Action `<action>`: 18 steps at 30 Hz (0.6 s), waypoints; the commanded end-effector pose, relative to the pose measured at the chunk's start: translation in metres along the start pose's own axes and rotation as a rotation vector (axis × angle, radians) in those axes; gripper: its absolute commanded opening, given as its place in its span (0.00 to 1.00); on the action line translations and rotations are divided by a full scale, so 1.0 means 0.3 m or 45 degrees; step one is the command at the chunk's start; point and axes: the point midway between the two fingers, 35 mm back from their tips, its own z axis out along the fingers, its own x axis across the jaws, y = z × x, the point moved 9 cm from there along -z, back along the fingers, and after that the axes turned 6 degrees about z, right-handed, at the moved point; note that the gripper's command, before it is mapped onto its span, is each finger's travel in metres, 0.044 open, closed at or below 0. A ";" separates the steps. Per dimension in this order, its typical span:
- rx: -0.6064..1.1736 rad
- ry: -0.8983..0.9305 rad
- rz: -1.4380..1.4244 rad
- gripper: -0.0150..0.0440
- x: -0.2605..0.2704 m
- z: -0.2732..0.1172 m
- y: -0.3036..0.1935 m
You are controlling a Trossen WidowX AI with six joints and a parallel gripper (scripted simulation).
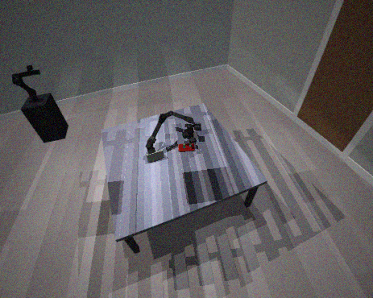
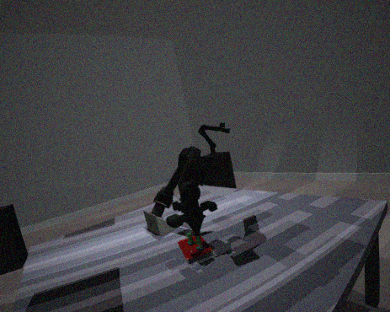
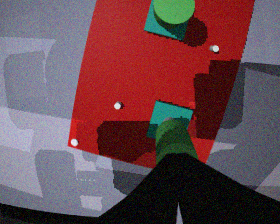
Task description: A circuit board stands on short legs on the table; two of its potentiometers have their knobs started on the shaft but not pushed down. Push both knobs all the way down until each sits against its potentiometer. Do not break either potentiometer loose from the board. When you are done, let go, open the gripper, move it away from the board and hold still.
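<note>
The red circuit board (image 1: 183, 150) (image 2: 187, 252) (image 3: 120, 60) stands on the table. In the wrist view, one green knob (image 3: 174, 9) stands over its teal potentiometer (image 3: 157, 25) at the top edge. The other green knob (image 3: 172, 140) rises from the nearer teal potentiometer (image 3: 172, 111). My gripper (image 2: 197, 234) (image 3: 175, 163) is shut and points down, with its fingertips at the top of this nearer knob, hiding part of it; nothing shows between them. Whether the tips touch the knob, and how deep either knob sits, I cannot tell.
The arm's base plate (image 1: 155, 156) (image 2: 156, 224) is beside the board on the table (image 1: 156, 204) (image 2: 155, 269). White pins (image 3: 117, 105) (image 3: 215, 48) stick up from the board. Shadows cross the board. Another arm on a dark pedestal (image 1: 47, 120) (image 2: 218, 169) stands beyond the table.
</note>
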 end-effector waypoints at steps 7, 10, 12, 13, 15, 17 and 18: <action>-0.001 -0.005 0.002 0.25 -0.002 0.020 0.000; -0.001 -0.005 0.002 0.25 -0.002 0.020 0.000; -0.001 -0.005 0.002 0.25 -0.002 0.020 0.000; -0.001 -0.005 0.002 0.25 -0.002 0.020 0.000; -0.001 -0.005 0.002 0.25 -0.002 0.020 0.000; -0.001 -0.005 0.002 0.25 -0.003 0.022 0.000; -0.001 -0.005 0.002 0.25 -0.003 0.024 0.000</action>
